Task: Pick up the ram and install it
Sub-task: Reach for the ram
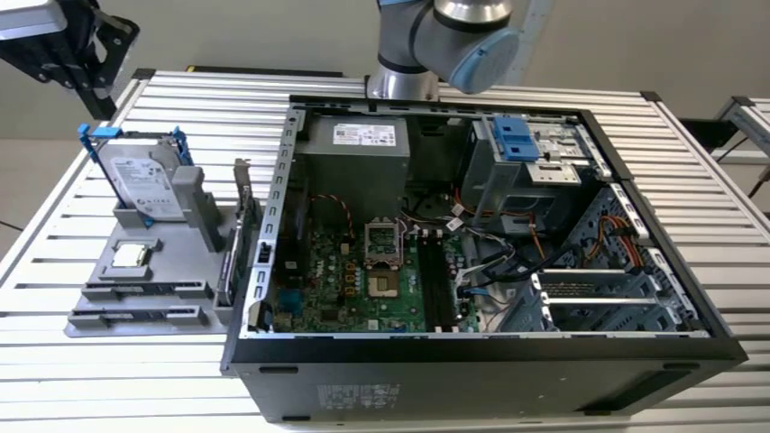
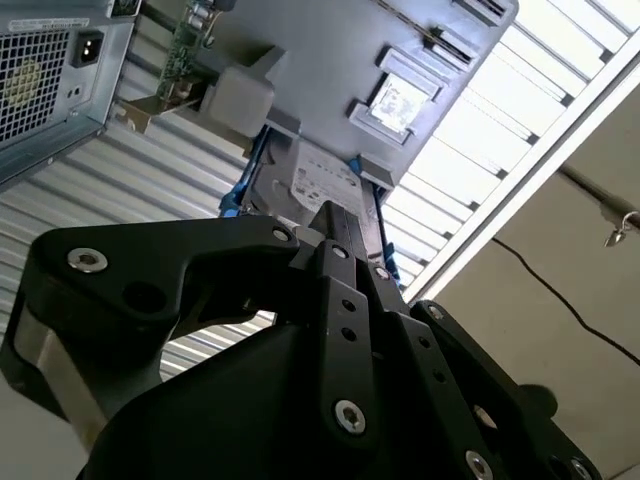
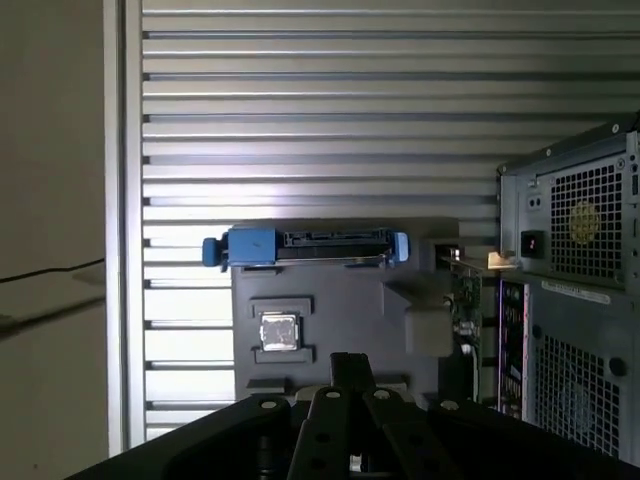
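Note:
My gripper hangs high over the exterior view's far left corner of the table, above and behind the grey parts holder. In both wrist views the gripper looks down on that holder from well above, touching nothing. I can pick out the ram in the exterior view; it is the two dark sticks in the long grey slots at the front of the holder. The open computer case lies in the middle of the table. On its green motherboard the long black slots run front to back.
The holder carries a silver hard drive with blue brackets and a small square processor chip. A green card with a metal bracket stands between holder and case. The slatted table ends close to the holder.

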You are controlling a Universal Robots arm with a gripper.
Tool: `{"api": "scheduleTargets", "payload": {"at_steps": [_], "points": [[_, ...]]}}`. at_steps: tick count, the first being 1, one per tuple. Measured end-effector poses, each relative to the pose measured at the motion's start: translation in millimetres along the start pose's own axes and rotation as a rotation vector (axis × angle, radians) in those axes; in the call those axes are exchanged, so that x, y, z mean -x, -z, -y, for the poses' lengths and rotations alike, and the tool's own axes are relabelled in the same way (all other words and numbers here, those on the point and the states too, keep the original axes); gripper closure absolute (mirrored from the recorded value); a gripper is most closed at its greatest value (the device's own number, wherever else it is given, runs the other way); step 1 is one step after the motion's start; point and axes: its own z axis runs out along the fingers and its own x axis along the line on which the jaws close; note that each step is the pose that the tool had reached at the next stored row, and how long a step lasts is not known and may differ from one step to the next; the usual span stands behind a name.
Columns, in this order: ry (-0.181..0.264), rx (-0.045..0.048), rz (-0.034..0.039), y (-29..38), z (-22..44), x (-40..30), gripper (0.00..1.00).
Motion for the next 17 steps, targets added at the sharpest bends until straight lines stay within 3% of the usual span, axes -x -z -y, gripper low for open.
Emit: {"api": "scheduleTargets", "payload": {"at_steps": [11,17], "points": [[0.007,0.0001,-0.0004,0.1,0.3,-2.1,1.0],[0.007,0.0002,-0.0003,0.2,4.3,-2.0,1.0]]}}
